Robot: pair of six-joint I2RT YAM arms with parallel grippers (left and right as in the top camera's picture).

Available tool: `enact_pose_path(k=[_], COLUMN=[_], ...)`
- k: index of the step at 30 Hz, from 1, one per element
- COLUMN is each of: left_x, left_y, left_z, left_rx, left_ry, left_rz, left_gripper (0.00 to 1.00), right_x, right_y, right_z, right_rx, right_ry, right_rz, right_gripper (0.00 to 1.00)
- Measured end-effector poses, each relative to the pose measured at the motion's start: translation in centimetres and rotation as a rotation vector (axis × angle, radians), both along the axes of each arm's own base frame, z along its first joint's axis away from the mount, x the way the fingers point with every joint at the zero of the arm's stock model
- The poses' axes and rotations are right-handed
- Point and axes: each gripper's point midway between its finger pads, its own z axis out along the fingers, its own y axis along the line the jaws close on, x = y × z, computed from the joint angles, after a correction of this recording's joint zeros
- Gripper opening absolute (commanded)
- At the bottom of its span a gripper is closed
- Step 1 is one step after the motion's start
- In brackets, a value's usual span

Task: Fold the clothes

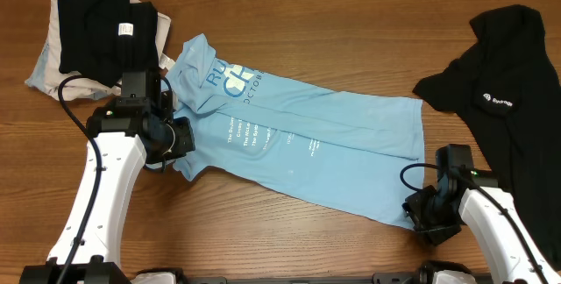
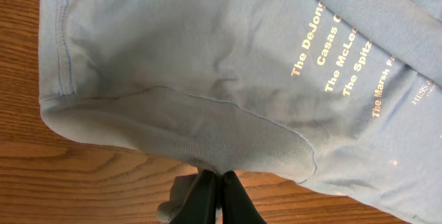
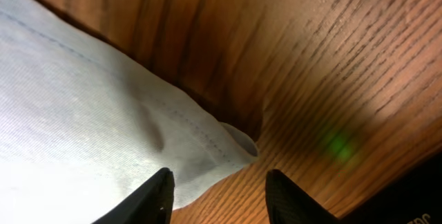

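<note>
A light blue T-shirt (image 1: 298,148) with white lettering lies spread across the middle of the wooden table. My left gripper (image 1: 180,139) is at its left sleeve; in the left wrist view the jaws (image 2: 219,186) are shut on the sleeve's folded edge. My right gripper (image 1: 419,212) is at the shirt's bottom right corner; in the right wrist view the jaws (image 3: 219,189) are open around that corner (image 3: 228,148). A black garment (image 1: 504,91) with a small white logo lies at the right.
A pile of folded clothes (image 1: 96,39), black on top of pale cloth, sits at the back left, just behind my left arm. The table's bare wood (image 1: 289,240) shows in front of the shirt.
</note>
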Motion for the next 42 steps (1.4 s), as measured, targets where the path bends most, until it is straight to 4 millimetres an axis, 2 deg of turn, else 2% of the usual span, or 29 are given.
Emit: enact_pose_path(k=[6, 10, 12, 16, 25, 26, 27, 28, 32, 35, 38, 42], left_x=[0.0, 0.0, 0.0, 0.1, 0.2, 0.3, 0.4, 0.4, 0.3, -0.4, -1.1, -1.0], left_y=[0.0, 0.0, 0.1, 0.3, 0.4, 0.4, 0.4, 0.4, 0.7, 0.8, 0.9, 0.9], left_z=[0.0, 0.0, 0.0, 0.0, 0.0, 0.0, 0.1, 0.1, 0.0, 0.3, 1.3, 3.4], left_rx=[0.0, 0.0, 0.004, 0.014, 0.022, 0.022, 0.022, 0.025, 0.038, 0.044, 0.052, 0.051], left_ry=[0.0, 0.0, -0.001, -0.006, -0.01, -0.013, -0.016, -0.016, -0.011, 0.02, 0.05, 0.046], left_rz=[0.0, 0.0, 0.001, 0.003, 0.005, 0.005, 0.005, 0.006, 0.009, 0.009, 0.007, 0.002], left_gripper=[0.04, 0.04, 0.04, 0.04, 0.04, 0.04, 0.04, 0.04, 0.04, 0.04, 0.04, 0.04], right_x=[-0.2, -0.7, -0.8, -0.1, 0.3, 0.5, 0.6, 0.7, 0.8, -0.1, -0.2, 0.9], right_y=[0.2, 0.4, 0.5, 0.7, 1.2, 1.3, 1.4, 1.4, 2.1, 2.8, 3.0, 2.9], right_z=[-0.2, -0.6, -0.7, -0.8, -1.6, -1.7, -1.7, -1.7, -1.5, -0.9, 0.5, 3.1], right_rx=[0.012, 0.021, 0.028, 0.042, 0.076, 0.083, 0.089, 0.094, 0.141, 0.182, 0.201, 0.201], right_ry=[0.003, 0.014, 0.014, -0.008, 0.011, 0.01, 0.007, 0.007, 0.002, 0.045, 0.063, 0.0], right_rz=[0.006, 0.006, 0.006, 0.006, 0.021, 0.024, 0.027, 0.025, 0.05, 0.071, 0.09, 0.128], right_gripper=[0.42, 0.47, 0.54, 0.55, 0.3, 0.24, 0.09, 0.04, 0.04, 0.04, 0.04, 0.04])
